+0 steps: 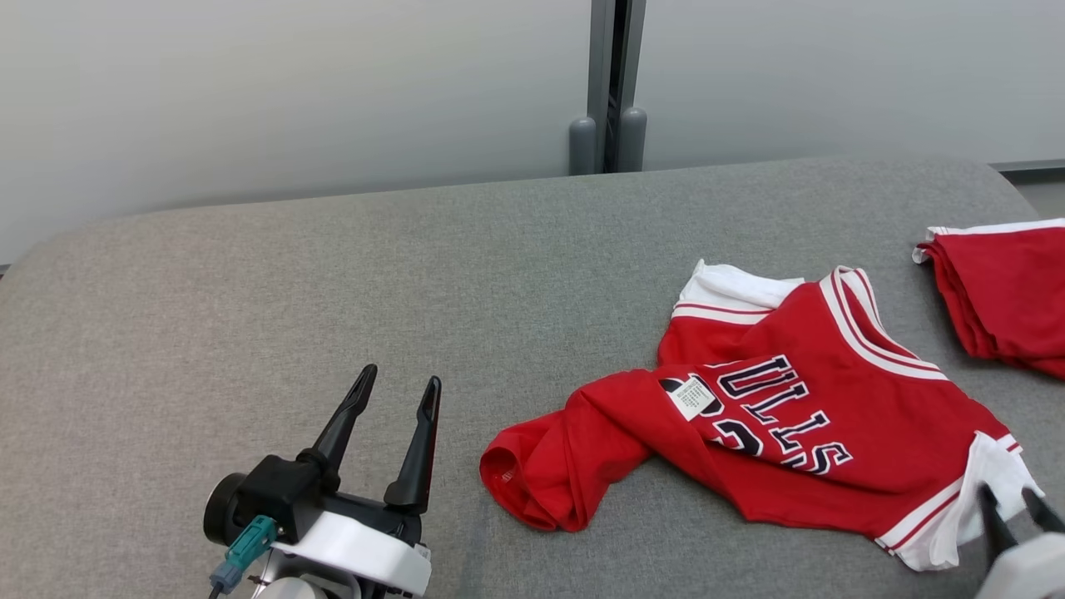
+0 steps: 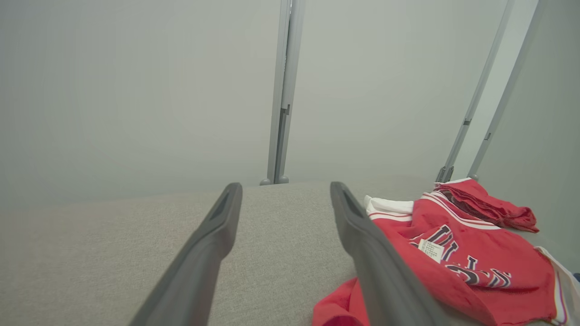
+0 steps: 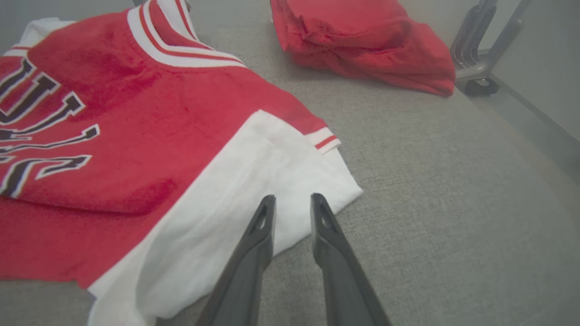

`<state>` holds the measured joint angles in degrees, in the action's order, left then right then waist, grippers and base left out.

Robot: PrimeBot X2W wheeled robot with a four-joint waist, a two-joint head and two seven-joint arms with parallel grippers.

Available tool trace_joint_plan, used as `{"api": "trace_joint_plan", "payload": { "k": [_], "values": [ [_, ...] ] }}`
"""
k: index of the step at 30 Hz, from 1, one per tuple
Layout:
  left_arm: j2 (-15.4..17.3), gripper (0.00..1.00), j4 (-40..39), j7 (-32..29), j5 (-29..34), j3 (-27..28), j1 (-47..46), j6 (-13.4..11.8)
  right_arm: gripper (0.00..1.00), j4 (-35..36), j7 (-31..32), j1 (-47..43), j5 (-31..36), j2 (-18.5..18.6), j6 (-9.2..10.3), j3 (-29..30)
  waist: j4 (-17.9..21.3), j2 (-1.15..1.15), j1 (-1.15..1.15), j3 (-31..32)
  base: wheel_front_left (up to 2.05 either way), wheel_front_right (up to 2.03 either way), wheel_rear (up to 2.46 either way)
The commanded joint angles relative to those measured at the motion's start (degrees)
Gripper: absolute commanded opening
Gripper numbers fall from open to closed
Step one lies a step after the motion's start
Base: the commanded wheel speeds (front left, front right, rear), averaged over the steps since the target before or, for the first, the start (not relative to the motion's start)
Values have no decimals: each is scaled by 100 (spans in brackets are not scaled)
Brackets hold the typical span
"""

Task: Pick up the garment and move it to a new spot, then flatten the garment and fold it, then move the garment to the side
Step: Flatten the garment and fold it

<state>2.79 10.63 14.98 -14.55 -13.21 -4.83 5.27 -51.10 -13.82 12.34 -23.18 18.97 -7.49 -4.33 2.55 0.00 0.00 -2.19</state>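
Right gripper (image 3: 292,199): jaws a narrow gap apart, nothing pinched between them, tips over the white hem at the jersey's near corner.
Left gripper (image 1: 399,378): jaws wide and empty, above bare grey cloth, left of the jersey.
Garment (image 1: 799,416): red jersey, rumpled, on the right half of the padded grey surface (image 1: 333,274); one end bunched toward the left gripper, white label (image 1: 691,398) showing.
Folded red pile (image 1: 1007,299): near the jersey's far right side, apart from it.
Grey post (image 1: 614,83): behind the surface.
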Motion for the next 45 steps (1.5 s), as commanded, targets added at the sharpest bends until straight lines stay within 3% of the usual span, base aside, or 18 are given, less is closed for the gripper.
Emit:
{"api": "trace_joint_plan", "payload": {
  "k": [1, 5, 13, 19, 26, 30, 40, 45],
  "values": [
    [25, 100, 0, 21, 19, 16, 38, 9, 100, 58, -69, 95, -17, -23, 0, 16, -12, 0, 0, 36, 0, 0, 0],
    [24, 100, -17, 21, 13, 29, 76, 7, 100, 573, -142, 287, -36, -58, 1, 84, -31, 0, 0, 104, 0, 0, 0],
    [24, 100, -156, 20, 34, 75, 101, -28, 100, 2575, -138, 188, 235, -318, 0, 106, -68, 0, 0, 148, 0, 0, 0],
    [22, 100, -264, 20, 31, 147, 176, -95, 100, 3071, -140, 51, 432, -689, 1, -88, -170, 0, 0, 128, 0, 0, 0],
    [24, 100, -257, 20, 90, 164, 191, -60, 100, 2983, -141, 102, 503, -721, 1, -177, -321, 0, 0, 65, 0, 0, 0],
    [23, 100, -257, 20, 105, 119, 80, -27, 100, 2701, -141, 404, 583, -540, 1, -391, -419, 0, 0, -185, 0, 0, 0],
    [21, 100, -185, 21, -24, -245, -403, -9, 100, 672, 370, 2302, 211, 133, 1, -1458, -1015, 0, 0, -1044, 0, 0, 0],
    [22, 100, -158, 21, -109, -412, -510, -61, 100, 76, 900, 2932, -442, 511, 1, -2174, -1377, 0, 0, -1231, 0, 0, 0]
  ]
}}
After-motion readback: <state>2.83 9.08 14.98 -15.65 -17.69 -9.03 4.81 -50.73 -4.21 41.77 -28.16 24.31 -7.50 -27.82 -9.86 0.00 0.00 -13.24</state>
